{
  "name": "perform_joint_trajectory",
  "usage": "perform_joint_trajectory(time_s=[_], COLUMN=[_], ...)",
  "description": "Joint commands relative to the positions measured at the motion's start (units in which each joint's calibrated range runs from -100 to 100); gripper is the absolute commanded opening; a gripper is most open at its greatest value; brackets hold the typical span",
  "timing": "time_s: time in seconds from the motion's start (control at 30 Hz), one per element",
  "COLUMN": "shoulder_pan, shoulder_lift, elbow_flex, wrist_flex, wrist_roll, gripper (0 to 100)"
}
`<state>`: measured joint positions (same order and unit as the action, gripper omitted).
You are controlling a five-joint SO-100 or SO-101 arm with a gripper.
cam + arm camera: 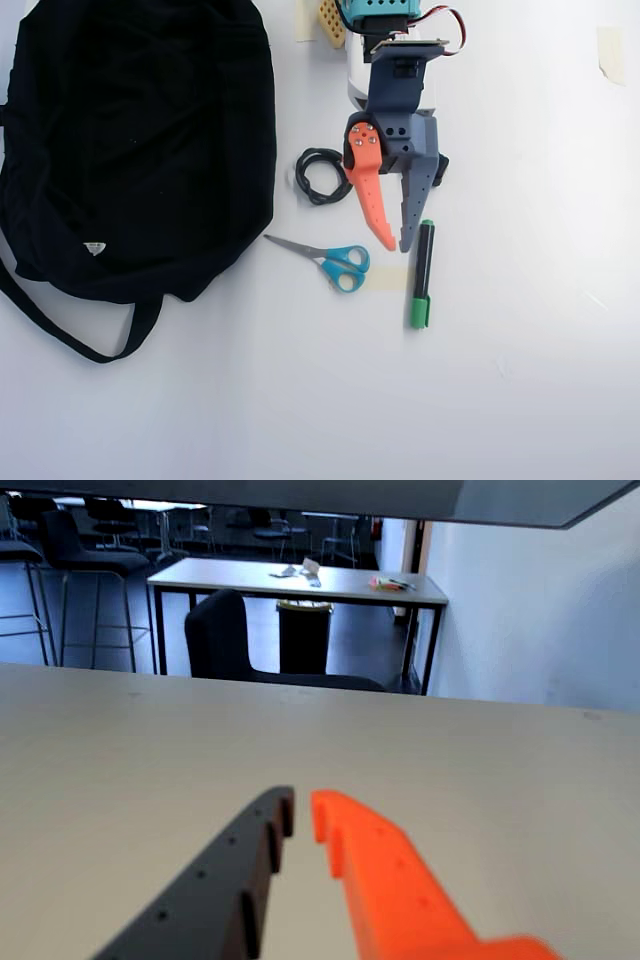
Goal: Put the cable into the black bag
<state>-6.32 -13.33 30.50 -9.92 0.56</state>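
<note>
In the overhead view the cable [318, 176], a small black coil, lies on the white table just right of the black bag [130, 140], which fills the upper left with its strap trailing down. My gripper [397, 246] points down the picture, its orange and grey fingers nearly together and empty. The coil sits beside the base of the orange finger [368, 195]. In the wrist view my gripper [301, 808] shows only bare tabletop between and beyond its tips. Cable and bag are out of that view.
Blue-handled scissors [335, 262] lie just below and left of my fingertips. A green and black marker [422, 275] lies right of them on a tape patch [392, 279]. The wrist view shows a table edge [400, 695] and a room with chairs beyond.
</note>
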Motion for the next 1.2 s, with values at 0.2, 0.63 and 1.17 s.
perform_joint_trajectory(time_s=[0.2,0.63,1.17], shoulder_pan=[0.26,0.93,1.53], shoulder_lift=[7.02,7.27,2.95], elbow_flex=[-22.78,-23.14,-25.29], wrist_flex=[17.67,20.08,61.0], wrist_roll=[0.28,0.33,0.38], gripper=[2,2,2])
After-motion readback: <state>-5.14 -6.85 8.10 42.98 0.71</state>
